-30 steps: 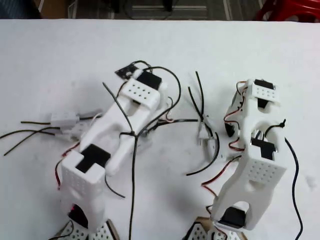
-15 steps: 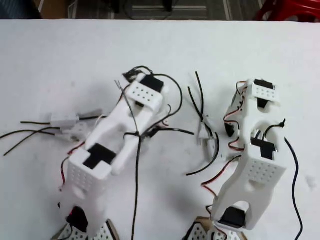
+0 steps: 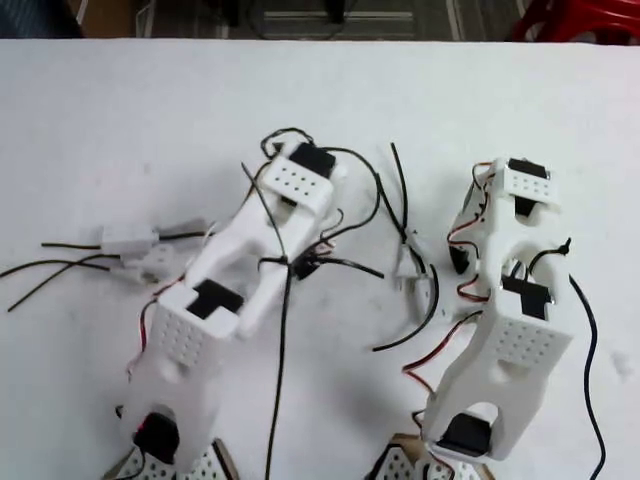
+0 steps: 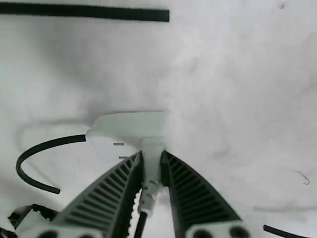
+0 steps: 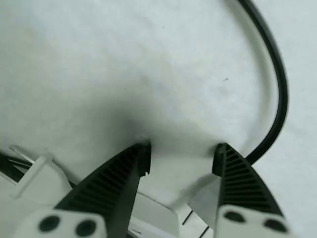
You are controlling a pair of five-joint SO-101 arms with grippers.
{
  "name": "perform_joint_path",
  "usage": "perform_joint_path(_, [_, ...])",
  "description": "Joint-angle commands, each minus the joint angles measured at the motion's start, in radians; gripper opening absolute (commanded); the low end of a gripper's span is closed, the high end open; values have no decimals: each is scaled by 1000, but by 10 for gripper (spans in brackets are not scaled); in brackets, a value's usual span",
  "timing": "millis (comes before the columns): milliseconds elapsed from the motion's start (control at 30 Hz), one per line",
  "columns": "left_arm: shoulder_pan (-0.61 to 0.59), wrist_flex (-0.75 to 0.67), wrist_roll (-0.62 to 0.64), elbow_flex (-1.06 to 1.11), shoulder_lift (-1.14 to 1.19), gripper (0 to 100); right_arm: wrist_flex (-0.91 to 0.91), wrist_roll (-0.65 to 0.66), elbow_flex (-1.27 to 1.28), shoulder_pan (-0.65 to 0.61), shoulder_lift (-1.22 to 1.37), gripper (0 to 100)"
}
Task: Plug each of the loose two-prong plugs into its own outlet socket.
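**One plug clamped, left arm swinging right**

Two arms stand at the table (image 3: 120, 120).

**Left gripper.** The left gripper (image 4: 151, 156) is clamped tight on a white plug (image 4: 150, 148), whose cord runs back between the jaws. A white block (image 4: 130, 126) is held up off the table on the plug's front end, with a black cord leaving its side. It is likely a socket. I cannot tell whether the two are fully mated or only partly.

**Right gripper.** The right gripper (image 5: 181, 153) hangs close over the table with its jaws apart and nothing between them. A black cord (image 5: 277, 89) curves past just beyond it.

**Other task items.** A white connector (image 3: 405, 265) lies mid-table between the arms. A second white pair (image 3: 128, 240) lies at the left, well apart from both grippers.

**Change.** Over the last second the left arm (image 3: 250, 270) swings its wrist rightward and slightly nearer, from left of centre toward the middle. The black cords draped over it shift with it. The right arm (image 3: 510, 330) holds its pose, and the connector and the left pair do not move.

**Assessment.** The left arm appears to be carrying or pushing its plug, not releasing it, so this insertion is in hand but unconfirmed. The right arm has taken up nothing, so at least one plug looks unseated.
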Motion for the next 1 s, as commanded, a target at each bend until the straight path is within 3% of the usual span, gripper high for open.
perform_joint_path(0, [-10,18,-31,9,1,243,-2,2,-34,7,4,211])
perform_joint_path(100, [-12,20,-32,14,-84,380,-2,2,-34,7,4,211])
perform_joint_path(200, [-25,20,-106,35,-196,443,-4,2,-34,7,4,211])
perform_joint_path(367, [-119,17,-365,84,-348,388,-4,2,-34,7,4,211])
perform_joint_path(533, [-254,17,-770,81,-395,335,-4,2,-34,2,4,211])
perform_joint_path(733, [-254,11,-1218,183,-348,335,-4,2,-34,-5,4,211])
perform_joint_path(867, [-213,11,-1386,213,-291,333,-4,2,-34,-7,4,211])
perform_joint_path(967, [-191,-11,-1425,207,-228,333,-4,2,-34,-7,5,211])
